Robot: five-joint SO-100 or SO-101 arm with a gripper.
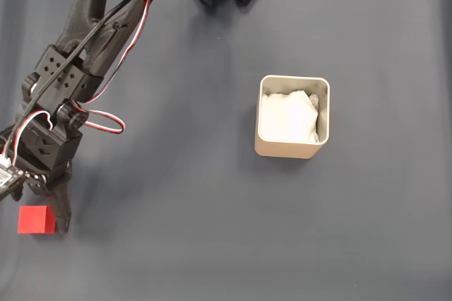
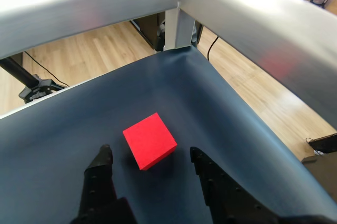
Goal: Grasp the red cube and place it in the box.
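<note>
I hold the fingers (image 2: pixel 150 153) spread wide and empty, straddling the cube (image 2: pixel 150 140) on the desk (image 1: pixel 212 244) so both pads can close squarely; the box (image 1: pixel 292 149) sits well apart.

my arm (image 1: pixel 85 68) reaches from the top edge down the left side of the fixed view, wrist bent down; my gripper (image 2: pixel 150 155) hangs low with both black fingers (image 2: pixel 100 176) spread wide apart

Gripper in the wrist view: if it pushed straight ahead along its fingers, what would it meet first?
Most likely the red cube, lying just beyond the open gripper and between its fingers; depth is uncertain.
</note>
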